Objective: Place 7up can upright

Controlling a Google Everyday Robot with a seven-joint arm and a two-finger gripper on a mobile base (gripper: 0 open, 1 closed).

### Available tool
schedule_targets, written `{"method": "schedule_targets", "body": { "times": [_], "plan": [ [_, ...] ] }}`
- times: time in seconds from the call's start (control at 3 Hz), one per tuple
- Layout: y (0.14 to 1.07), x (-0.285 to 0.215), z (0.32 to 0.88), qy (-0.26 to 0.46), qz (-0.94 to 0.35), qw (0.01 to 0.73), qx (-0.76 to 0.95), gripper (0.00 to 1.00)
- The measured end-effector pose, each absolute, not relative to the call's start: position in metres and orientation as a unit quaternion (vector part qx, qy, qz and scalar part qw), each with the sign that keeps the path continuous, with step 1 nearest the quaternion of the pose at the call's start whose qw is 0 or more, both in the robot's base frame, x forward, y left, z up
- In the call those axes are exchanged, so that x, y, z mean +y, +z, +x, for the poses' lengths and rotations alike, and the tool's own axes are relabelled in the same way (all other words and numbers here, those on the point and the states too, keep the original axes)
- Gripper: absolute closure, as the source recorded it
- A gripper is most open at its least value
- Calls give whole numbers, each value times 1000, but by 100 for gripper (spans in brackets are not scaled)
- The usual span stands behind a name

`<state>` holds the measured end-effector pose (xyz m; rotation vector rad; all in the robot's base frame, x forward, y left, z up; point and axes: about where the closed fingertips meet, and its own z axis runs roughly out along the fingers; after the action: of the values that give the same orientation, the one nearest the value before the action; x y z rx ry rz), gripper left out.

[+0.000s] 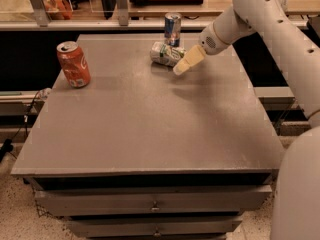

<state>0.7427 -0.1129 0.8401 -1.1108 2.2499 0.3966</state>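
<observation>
The 7up can [164, 54], silvery-white with green lettering, lies on its side at the back of the grey table [150, 124]. My gripper [182, 65], cream-coloured at the end of the white arm [260, 14], is just to the right of the can, close to its end and low over the table. It holds nothing that I can see.
A slim blue-and-silver can [172, 29] stands upright right behind the 7up can. An orange-red soda can [73, 64] stands upright at the left edge. The arm reaches in from the right. Drawers are below the table front.
</observation>
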Motion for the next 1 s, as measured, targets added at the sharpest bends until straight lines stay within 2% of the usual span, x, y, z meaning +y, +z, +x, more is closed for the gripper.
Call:
{"method": "schedule_targets", "body": {
  "times": [1.0],
  "plan": [
    [830, -93, 756, 93, -466, 229, 850, 0]
  ]
}}
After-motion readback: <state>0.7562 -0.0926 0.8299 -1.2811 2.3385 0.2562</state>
